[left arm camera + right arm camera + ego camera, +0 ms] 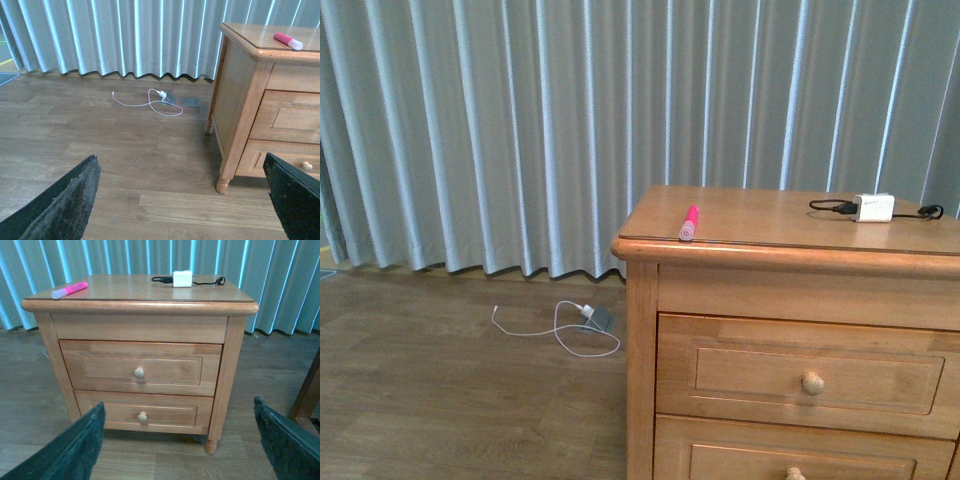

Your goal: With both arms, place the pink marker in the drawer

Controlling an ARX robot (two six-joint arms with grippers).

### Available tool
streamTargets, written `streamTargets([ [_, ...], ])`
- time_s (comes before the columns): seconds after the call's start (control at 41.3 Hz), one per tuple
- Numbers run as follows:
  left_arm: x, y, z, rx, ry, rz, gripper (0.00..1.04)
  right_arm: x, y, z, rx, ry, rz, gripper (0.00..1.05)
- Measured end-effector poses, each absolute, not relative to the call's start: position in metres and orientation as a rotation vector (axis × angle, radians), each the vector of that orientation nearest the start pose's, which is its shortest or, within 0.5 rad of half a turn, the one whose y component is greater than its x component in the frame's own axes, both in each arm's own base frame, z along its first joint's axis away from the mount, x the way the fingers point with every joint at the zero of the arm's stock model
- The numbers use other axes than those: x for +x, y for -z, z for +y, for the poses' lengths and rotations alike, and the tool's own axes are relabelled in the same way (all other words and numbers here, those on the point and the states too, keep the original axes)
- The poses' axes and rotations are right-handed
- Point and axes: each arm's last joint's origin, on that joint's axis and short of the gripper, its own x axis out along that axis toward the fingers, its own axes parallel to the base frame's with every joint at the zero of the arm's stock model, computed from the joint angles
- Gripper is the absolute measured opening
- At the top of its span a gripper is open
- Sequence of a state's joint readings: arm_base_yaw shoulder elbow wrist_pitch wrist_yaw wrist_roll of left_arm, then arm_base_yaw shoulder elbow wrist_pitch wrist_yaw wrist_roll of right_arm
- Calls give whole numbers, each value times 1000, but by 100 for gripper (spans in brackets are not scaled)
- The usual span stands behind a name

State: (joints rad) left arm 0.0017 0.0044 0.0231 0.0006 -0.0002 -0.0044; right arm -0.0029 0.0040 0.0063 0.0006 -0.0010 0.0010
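Left gripper [179, 165] and right gripper [178, 407] hung with jaws spread, empty, drawer [110, 367] shut, pink marker [689, 222] on the cabinet [135, 290] near its front-left corner, so pulling the knob [139, 372] looked like step one.

Soft even daylight, medium bright, coming through the curtain [520, 130] from 12 o'clock in my front view; folds glow in pale streaks. Bluish cast in both wrist views. Cabinet top [770, 215] at 3 o'clock shows mild sheen, thin shadow under its overhang. Floor [440, 380] at 8 o'clock slightly soft. My right fingers [70, 450] blurred, out of focus
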Motion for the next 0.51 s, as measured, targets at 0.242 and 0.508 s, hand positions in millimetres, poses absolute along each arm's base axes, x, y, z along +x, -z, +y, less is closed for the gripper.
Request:
streamTargets([
  [0.242,97,-171,0,-4,-1,-19,99,98,-165,0,1,2,-2,96],
  [0.508,97,-171,0,-4,-2,-19,99,98,-165,0,1,2,-2,96],
])
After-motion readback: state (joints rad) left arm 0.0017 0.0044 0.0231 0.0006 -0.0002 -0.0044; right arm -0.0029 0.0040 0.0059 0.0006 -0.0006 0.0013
